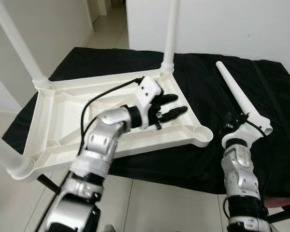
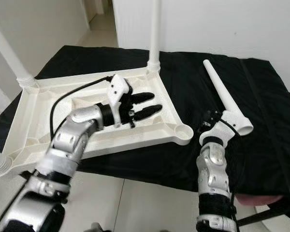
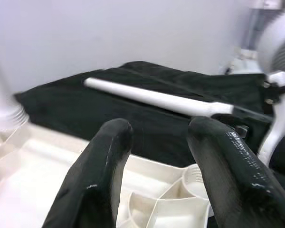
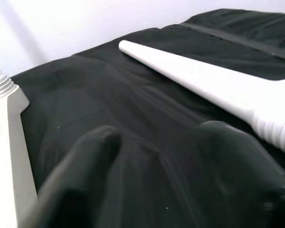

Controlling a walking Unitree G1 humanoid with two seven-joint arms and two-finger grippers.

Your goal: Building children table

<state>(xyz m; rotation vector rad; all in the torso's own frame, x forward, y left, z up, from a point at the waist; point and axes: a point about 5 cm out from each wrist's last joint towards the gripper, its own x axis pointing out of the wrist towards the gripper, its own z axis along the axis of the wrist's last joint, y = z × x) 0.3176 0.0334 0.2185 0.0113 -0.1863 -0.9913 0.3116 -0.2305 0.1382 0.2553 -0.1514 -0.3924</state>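
Here the white plastic tabletop (image 1: 63, 121) lies upside down on a black cloth (image 1: 261, 96), ribbed underside up. Three legs stand screwed into its corner sockets: one at the far left (image 1: 19, 43), one at the near left (image 1: 5, 154), one at the far right (image 1: 170, 34). The near-right socket (image 1: 203, 134) gapes without a leg, so the job looks three parts done, with the fourth leg still to be picked up.

The left gripper (image 1: 166, 107) hovers over the underside near the right rim, fingers (image 3: 99, 175) spread apart and holding nothing; it seems placed to steady the top.

Further right, the loose leg (image 1: 237, 94) lies on the cloth, threaded end toward the robot. The right gripper (image 4: 156, 166) sits at that thick end, fingers parted beside it, apparently not yet closed on it.

The next move would call for gripping the leg near its threads, standing it upright over the open socket, and twisting it in while the left side braces the tabletop.
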